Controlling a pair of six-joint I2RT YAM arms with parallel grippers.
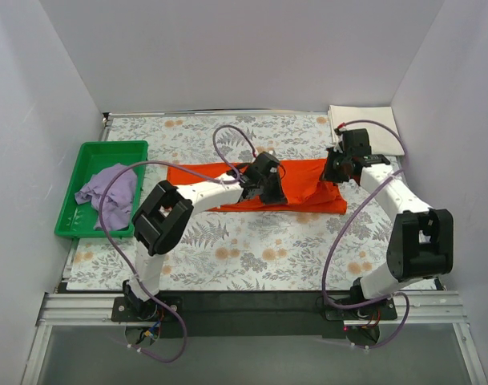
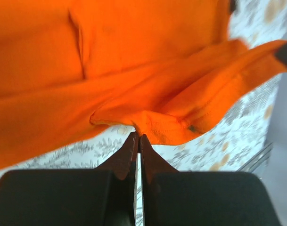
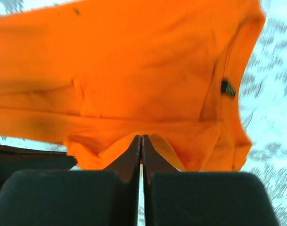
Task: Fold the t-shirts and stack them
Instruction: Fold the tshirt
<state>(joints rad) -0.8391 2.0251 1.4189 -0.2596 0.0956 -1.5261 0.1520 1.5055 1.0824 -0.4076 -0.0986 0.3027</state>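
Note:
The bright orange t-shirt (image 1: 304,186) lies as a long band across the middle of the table. My left gripper (image 1: 269,186) is shut on a fold at its near edge, and the cloth (image 2: 152,84) rises from the fingertips. My right gripper (image 1: 337,170) is shut on the shirt's right end, where the collar with its tag (image 3: 227,88) shows. The pale lilac t-shirt (image 1: 109,191) lies crumpled in the green tray (image 1: 87,154). The cream-white t-shirt (image 1: 364,123) lies folded at the far right corner.
The table carries a floral cloth (image 1: 252,249). White walls close in the left, back and right. The green tray stands at the left edge. Purple cables (image 1: 227,140) loop over both arms.

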